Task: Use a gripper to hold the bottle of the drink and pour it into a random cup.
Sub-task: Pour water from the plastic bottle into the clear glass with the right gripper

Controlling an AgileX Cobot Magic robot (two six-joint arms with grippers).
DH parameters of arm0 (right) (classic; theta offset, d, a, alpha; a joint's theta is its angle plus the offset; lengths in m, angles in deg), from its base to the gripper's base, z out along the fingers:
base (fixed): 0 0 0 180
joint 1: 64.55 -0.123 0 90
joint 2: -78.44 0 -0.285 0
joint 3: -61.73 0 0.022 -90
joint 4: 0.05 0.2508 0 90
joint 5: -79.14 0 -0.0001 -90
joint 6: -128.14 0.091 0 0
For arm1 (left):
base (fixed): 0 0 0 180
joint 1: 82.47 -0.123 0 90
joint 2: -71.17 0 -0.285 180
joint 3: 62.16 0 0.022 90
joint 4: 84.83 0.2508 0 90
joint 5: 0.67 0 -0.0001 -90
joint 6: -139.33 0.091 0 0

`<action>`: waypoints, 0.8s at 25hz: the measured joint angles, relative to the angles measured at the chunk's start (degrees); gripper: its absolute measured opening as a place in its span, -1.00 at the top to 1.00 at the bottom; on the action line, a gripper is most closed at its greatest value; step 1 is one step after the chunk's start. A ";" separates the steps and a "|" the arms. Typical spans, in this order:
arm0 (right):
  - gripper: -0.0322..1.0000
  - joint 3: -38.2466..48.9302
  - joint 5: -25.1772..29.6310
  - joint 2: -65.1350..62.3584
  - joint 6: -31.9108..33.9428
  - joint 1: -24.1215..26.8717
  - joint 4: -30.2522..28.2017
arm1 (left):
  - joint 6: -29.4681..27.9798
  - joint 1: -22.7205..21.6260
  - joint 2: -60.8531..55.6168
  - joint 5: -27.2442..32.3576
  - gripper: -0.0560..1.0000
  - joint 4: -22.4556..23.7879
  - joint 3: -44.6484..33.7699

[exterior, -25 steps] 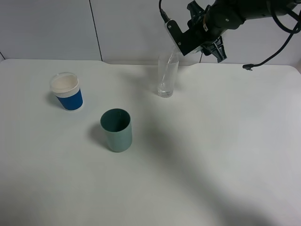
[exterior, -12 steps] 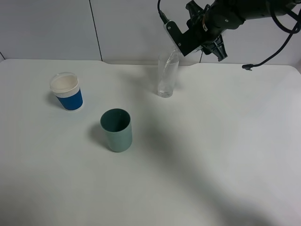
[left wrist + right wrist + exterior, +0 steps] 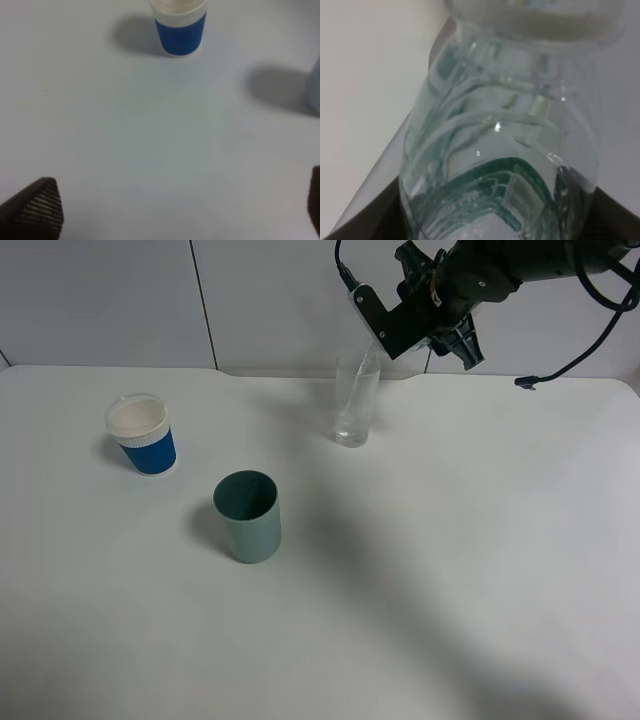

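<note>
right gripper (image 3: 392, 335) is being held closed on the bottle (image 3: 500, 150), which is being tilted neck-down so its mouth is being aimed into the glass (image 3: 355, 405) just beneath the gripper; tilt presumably being used for pouring.

Ext. high view: bright, even, diffuse light; soft shadows left of paper cup (image 3: 142, 435) & teal cup (image 3: 247, 515); broad faint shadow diagonally across table (image 3: 500, 490). Left wrist: bluish cast, soft focus. Right wrist: bottle (image 3: 500, 165) very close, blurred, w/ small glints.
</note>
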 joint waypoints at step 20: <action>-0.14 0.00 0.00 0.00 -0.48 0.00 -1.11 | 0.00 0.00 0.00 0.00 -0.99 0.00 0.00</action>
